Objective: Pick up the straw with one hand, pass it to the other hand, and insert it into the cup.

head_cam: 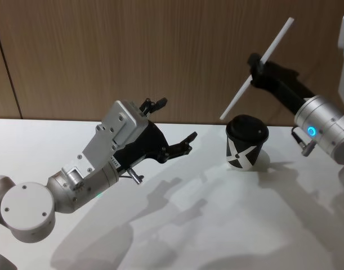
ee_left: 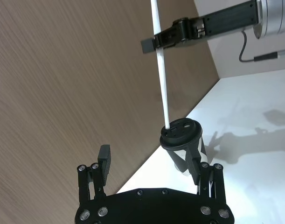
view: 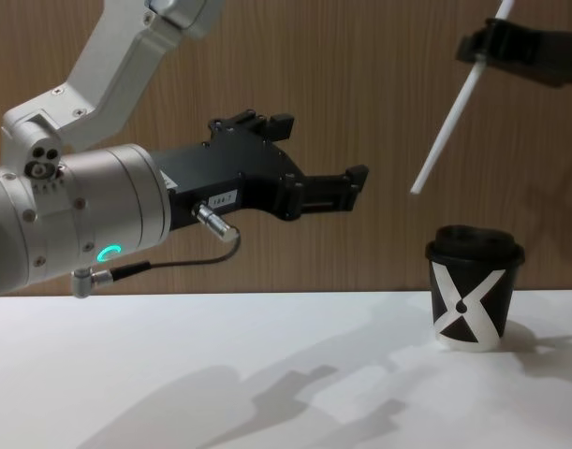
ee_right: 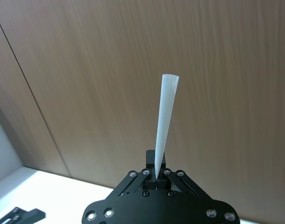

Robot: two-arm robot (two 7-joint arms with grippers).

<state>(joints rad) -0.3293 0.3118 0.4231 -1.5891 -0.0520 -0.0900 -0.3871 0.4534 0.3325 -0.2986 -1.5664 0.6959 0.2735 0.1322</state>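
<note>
My right gripper (head_cam: 257, 66) pinches the straw (head_cam: 256, 70) tilted above the lidded cup (head_cam: 246, 143). My left gripper (head_cam: 174, 126) hovers beside the cup, fingers spread, empty.

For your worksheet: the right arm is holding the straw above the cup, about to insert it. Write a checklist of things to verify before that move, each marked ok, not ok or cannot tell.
1. Long thin white straw clamped in the black two-finger right gripper: ok.
2. Small black paper cup with a white X mark upright on the white table: ok.
3. Black plastic lid seated on the cup: ok.
4. Straw's lower tip lined up with the lid's opening: cannot tell; in the chest view it hangs above and left of the cup.
5. Straw vertical: not ok, it is tilted.
6. Left gripper open, apart from the cup: ok.
</note>
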